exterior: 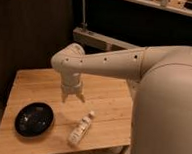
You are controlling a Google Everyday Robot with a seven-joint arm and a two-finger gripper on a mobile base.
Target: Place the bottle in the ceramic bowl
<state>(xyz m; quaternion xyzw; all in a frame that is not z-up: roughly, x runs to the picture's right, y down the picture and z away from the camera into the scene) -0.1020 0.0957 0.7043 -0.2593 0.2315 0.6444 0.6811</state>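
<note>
The bottle [81, 128] lies on its side on the wooden table [33, 86], near the front edge, its white cap pointing up and to the right. The ceramic bowl [34, 119] is glossy black and sits at the table's front left, a little left of the bottle. My gripper [73, 97] hangs from the white arm, fingers pointing down, over the middle of the table. It is above and slightly behind the bottle, apart from it, and to the right of the bowl. It looks open and holds nothing.
My large white arm and body [163, 97] fill the right side and hide the table's right end. A dark wall and a metal rail [100, 39] stand behind the table. The table's front edge runs just below the bowl and bottle.
</note>
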